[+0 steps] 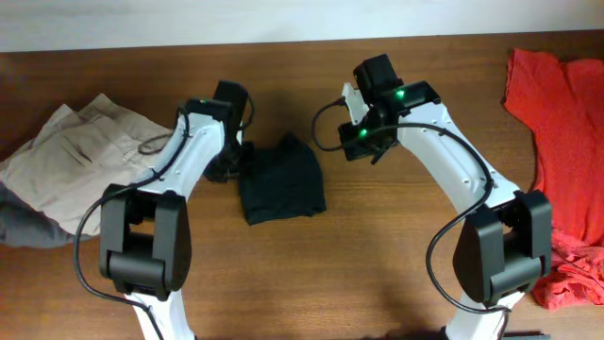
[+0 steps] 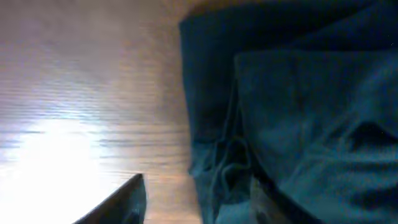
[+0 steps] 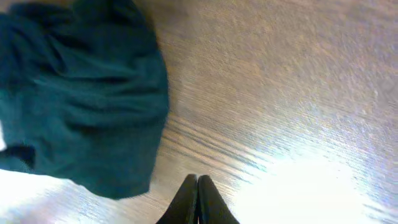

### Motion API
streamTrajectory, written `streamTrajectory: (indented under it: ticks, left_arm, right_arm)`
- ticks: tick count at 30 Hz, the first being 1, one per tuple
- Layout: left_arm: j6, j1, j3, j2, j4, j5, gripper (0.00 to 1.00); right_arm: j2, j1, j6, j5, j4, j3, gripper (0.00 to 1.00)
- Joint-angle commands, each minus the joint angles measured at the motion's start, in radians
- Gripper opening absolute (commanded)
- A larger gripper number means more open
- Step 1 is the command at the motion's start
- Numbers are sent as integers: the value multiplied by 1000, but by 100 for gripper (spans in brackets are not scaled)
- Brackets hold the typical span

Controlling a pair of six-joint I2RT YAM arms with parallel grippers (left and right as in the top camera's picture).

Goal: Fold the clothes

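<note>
The clothes are one black T-shirt (image 1: pixel 281 181), lying folded into a compact, roughly square bundle in the middle of the wooden table. In the left wrist view the T-shirt (image 2: pixel 298 106) fills the right side, with layered folds. My left gripper (image 1: pixel 234 165) is low at the bundle's left edge. Its jaws stand apart: one finger (image 2: pixel 127 202) is over bare wood, the other is by the cloth, and the bundle's edge lies loose between them. My right gripper (image 3: pixel 198 182) hovers right of the T-shirt (image 3: pixel 81 93), shut with nothing in it.
Beige trousers (image 1: pixel 80 151) lie crumpled at the far left, over a grey garment (image 1: pixel 24 225). Bright red garments (image 1: pixel 564 132) are piled along the right edge. Bare wood (image 1: pixel 311 274) stretches in front of the bundle.
</note>
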Motion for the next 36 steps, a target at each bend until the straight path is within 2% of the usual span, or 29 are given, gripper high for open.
streamTrajectory:
  ticks: [1,3,10,15,16,18,20,22,24,26,27,29,33,36]
  left_arm:
    - [-38,5,-77,-12,70,58,31]
    - [-35,5,-108,-5,128,58,26]
    - [175,4,-126,68,281,57,24]
    - [398,2,-125,120,418,54,24]
    - [443,-1,-121,120,445,54,27]
    - [508,-5,-97,120,485,50,41]
    - [502,-7,-45,120,492,14,60]
    - [451,-4,65,119,433,4,74]
    - [368,1,155,119,335,5,77]
    - [233,12,254,119,183,6,77]
    - [131,21,322,119,54,6,78]
    - [33,34,390,119,-100,28,78]
    - [16,54,428,119,-266,149,78]
    - [19,57,426,119,-311,155,78]
  right_arm:
    - [-24,2,-15,46,-15,-2,4]
    - [-24,2,-15,46,-20,-2,4]
    - [-24,2,-15,46,-24,-2,4]
    - [-24,2,-14,45,-33,-2,4]
    - [-24,2,-14,42,-34,-2,4]
    - [-24,2,-11,42,-35,-2,4]
    - [-24,2,-10,42,-34,-2,4]
    - [-24,2,-7,42,-35,-2,4]
    - [-24,2,-7,42,-36,-2,4]
    - [-24,2,-7,42,-38,-2,4]
    - [-24,2,-7,42,-37,-2,8]
    - [-24,2,-8,42,-34,-2,13]
    - [-24,2,-8,41,-11,-2,30]
    - [-24,2,-10,28,5,-2,41]
